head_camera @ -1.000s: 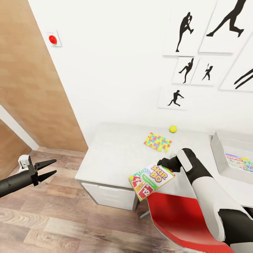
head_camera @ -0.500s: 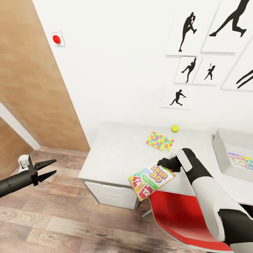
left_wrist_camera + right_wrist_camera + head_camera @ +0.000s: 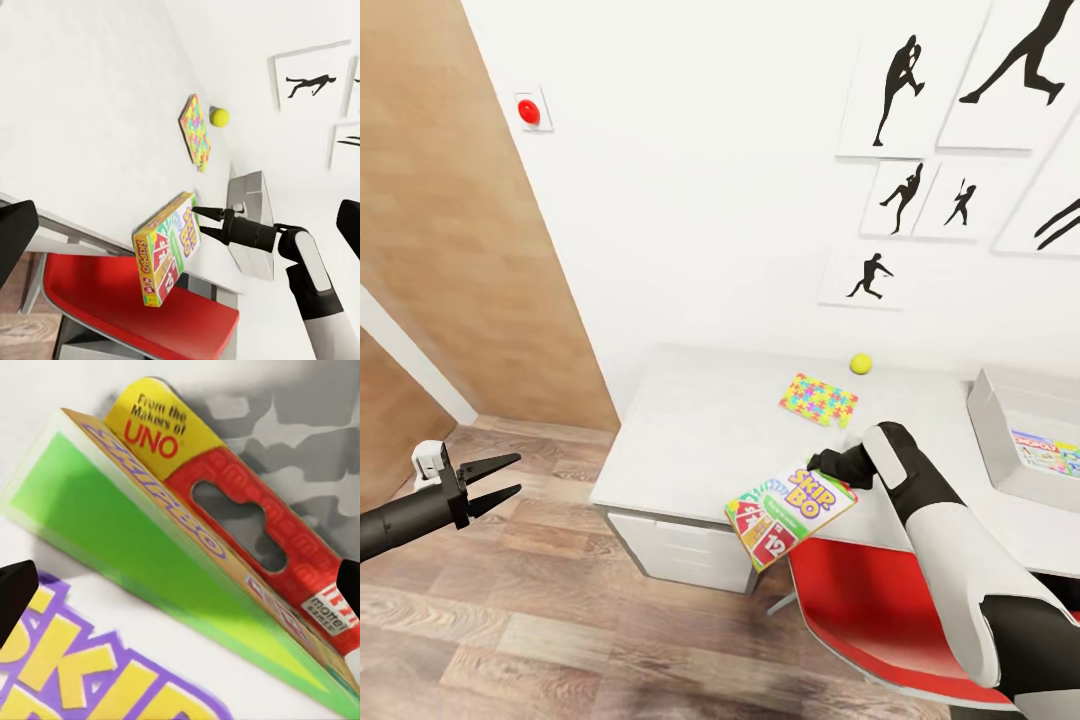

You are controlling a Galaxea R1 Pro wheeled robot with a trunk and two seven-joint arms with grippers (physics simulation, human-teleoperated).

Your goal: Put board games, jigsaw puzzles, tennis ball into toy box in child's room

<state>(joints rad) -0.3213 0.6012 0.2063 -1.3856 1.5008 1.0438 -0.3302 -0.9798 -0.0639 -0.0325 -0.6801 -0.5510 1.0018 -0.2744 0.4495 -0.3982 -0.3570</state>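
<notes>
My right gripper (image 3: 820,467) is shut on one edge of a Skip-Bo board game (image 3: 790,505), which hangs tilted over the table's (image 3: 690,430) front edge. The left wrist view has the same box (image 3: 166,247) pinched by the right gripper (image 3: 201,223), and in the right wrist view its cover (image 3: 112,510) is very close. On the table lie a multicoloured jigsaw puzzle (image 3: 818,398) and, behind it, the tennis ball (image 3: 861,363). The grey toy box (image 3: 1000,425) at the far right holds a Monopoly board game (image 3: 1045,450). My left gripper (image 3: 517,475) hangs open and empty over the floor, far left.
A red chair (image 3: 880,610) stands at the table's front, right under the held box and my right arm. A white drawer unit (image 3: 680,550) sits beneath the table. A wooden door (image 3: 450,250) and wood-plank floor lie to the left. Framed silhouettes hang on the wall.
The whole picture has drifted a little to the right, so the camera has moved. Both arms keep the same pose, and the Skip-Bo box stays in the right gripper.
</notes>
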